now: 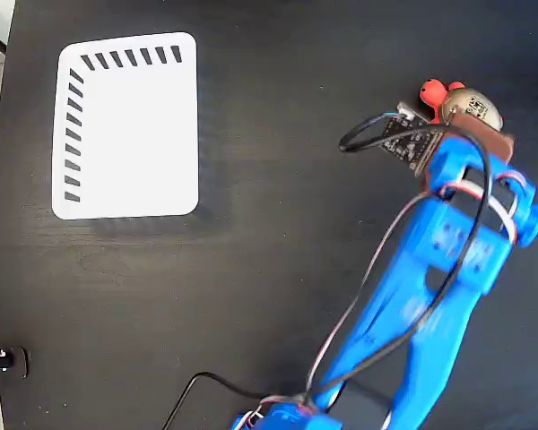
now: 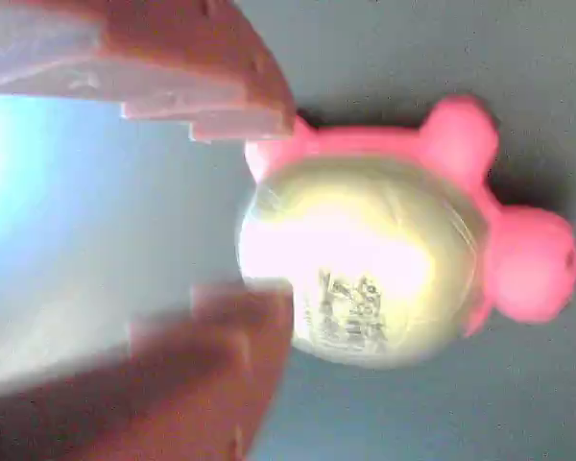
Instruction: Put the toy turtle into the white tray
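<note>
Black table [image 1: 251, 296] all round, and up close in the wrist view the fingers [image 2: 240, 327] are spread, tips just at the tail end of the toy turtle [image 2: 374, 274], not gripping. Risk: closing this shallow could squirt that domed shell away. Far off, upper left in the fixed view, the white tray [image 1: 125, 125] waits.

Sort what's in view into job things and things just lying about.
Job:
turtle, on the table at the open jaws
tray, nothing in it
gripper

Lying about:
black cable
small dark object at the table's left edge
</note>
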You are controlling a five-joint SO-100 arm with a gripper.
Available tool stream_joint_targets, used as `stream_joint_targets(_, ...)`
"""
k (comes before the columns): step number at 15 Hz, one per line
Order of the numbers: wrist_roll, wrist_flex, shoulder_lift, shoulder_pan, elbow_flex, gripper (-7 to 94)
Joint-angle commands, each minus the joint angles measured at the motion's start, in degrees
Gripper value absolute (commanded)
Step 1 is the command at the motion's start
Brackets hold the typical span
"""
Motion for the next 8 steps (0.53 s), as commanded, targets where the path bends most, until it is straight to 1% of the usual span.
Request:
stream_joint_targets(1, -2.90, 4.66, -3.34, 1.67, -11.16, 25)
stream_joint_targets(2, -4.31, 6.86, -6.59, 2.11, -15.64, 31)
stream_joint_targets(3, -5.71, 8.26, -9.58, 2.37, -19.78, 34)
stream_joint_targets(5, -6.24, 8.26, -14.50, 3.25, -24.96, 44)
stream_joint_targets(6, -6.24, 8.53, -16.44, 3.60, -27.07, 48)
stream_joint_targets(8, -6.15, 11.51, -21.80, 3.96, -33.40, 50)
